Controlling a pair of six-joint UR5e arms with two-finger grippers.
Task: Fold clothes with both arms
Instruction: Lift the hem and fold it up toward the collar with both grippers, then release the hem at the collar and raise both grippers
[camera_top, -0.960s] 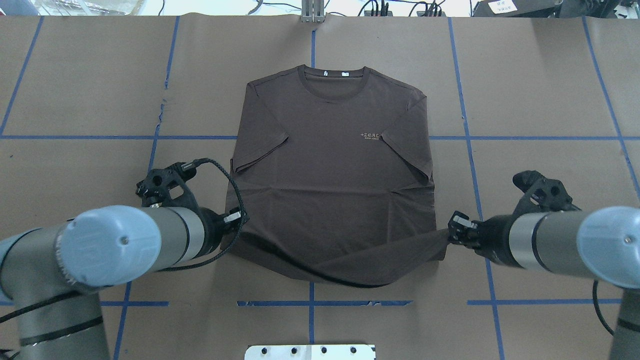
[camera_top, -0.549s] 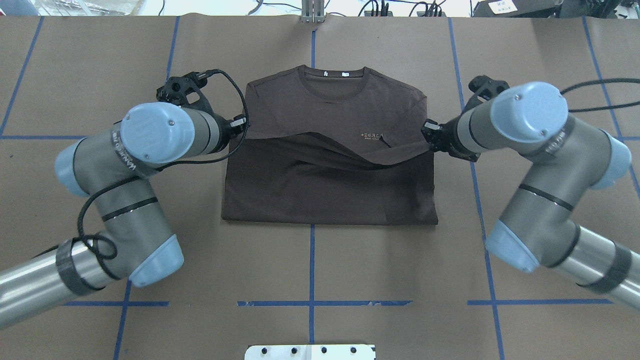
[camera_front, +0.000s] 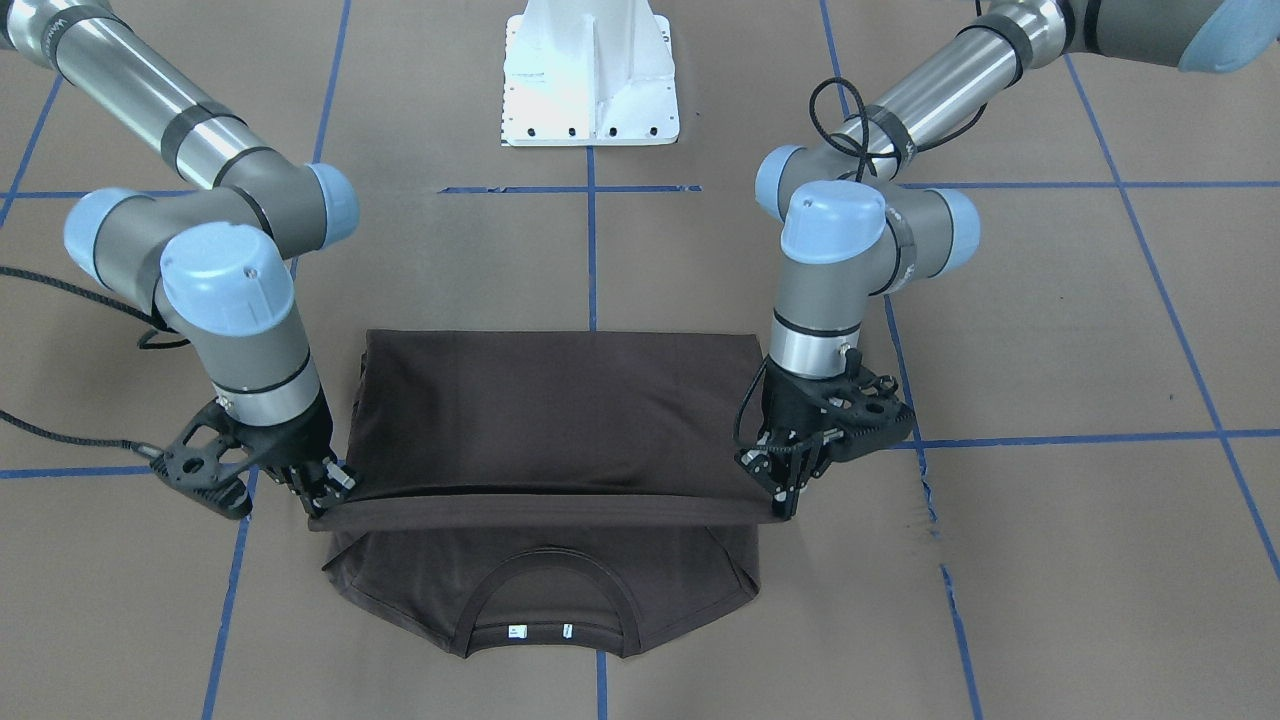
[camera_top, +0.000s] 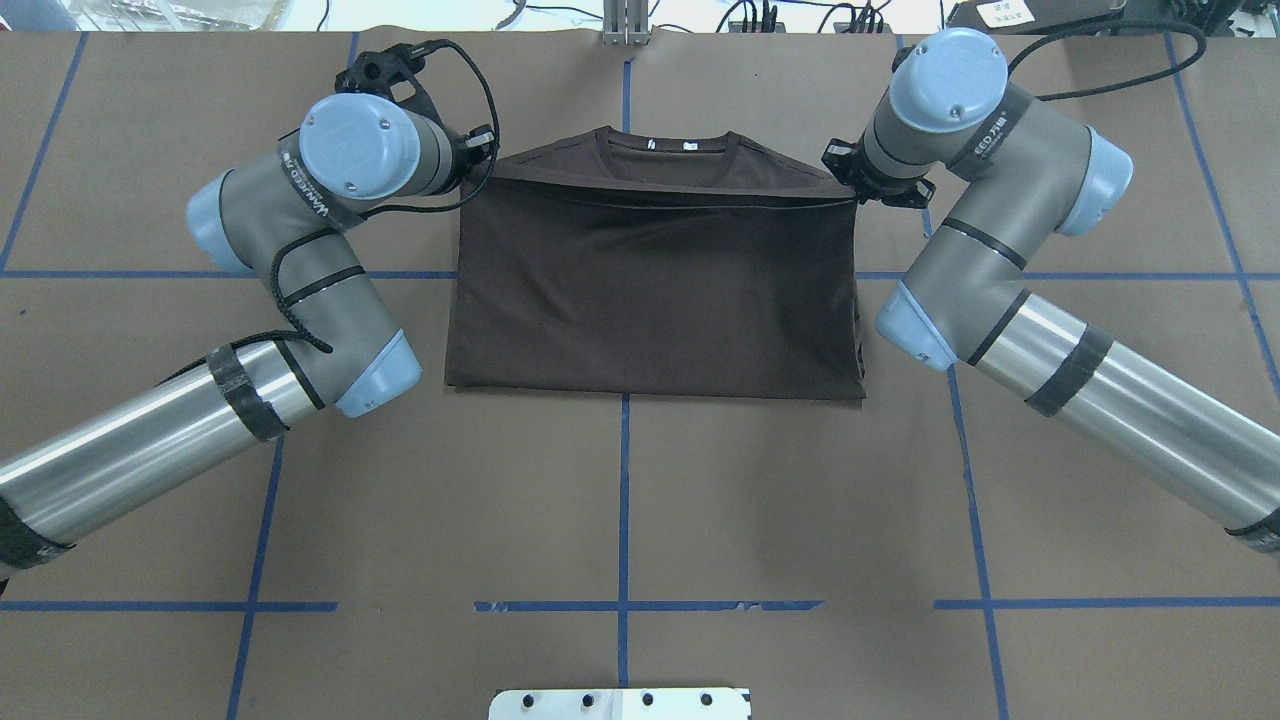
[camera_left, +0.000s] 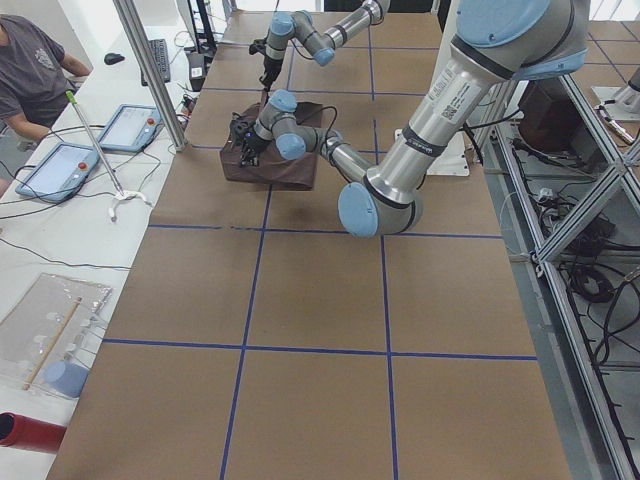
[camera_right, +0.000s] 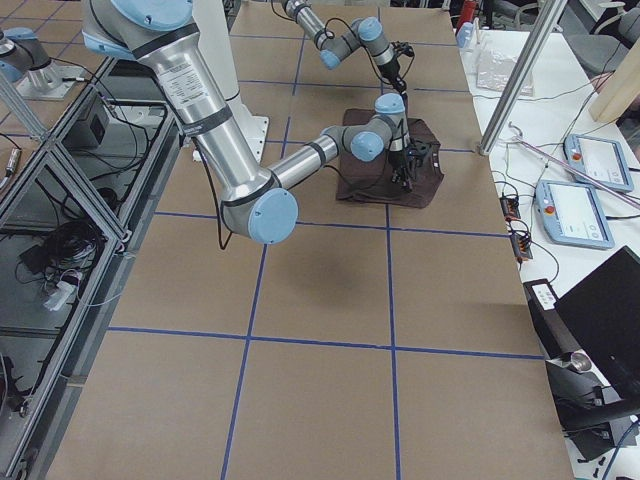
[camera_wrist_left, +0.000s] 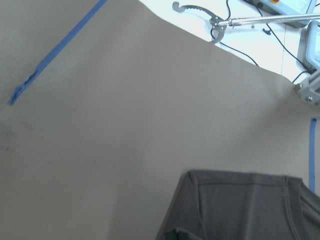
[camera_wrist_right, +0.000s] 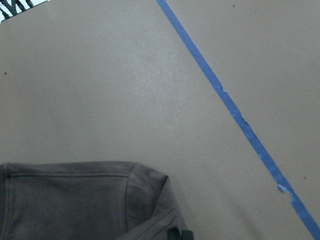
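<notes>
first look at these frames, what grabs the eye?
The dark T-shirt lies doubled over, bottom to top, at the far middle of the table. The left gripper and right gripper each pinch an end of its hem, held taut between them just short of the collar.

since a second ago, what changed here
The left pincer and right pincer carried the hem of the T-shirt forward, nearly to the collar, folding it in half. Both stayed shut on the hem; the collar stayed put.
</notes>
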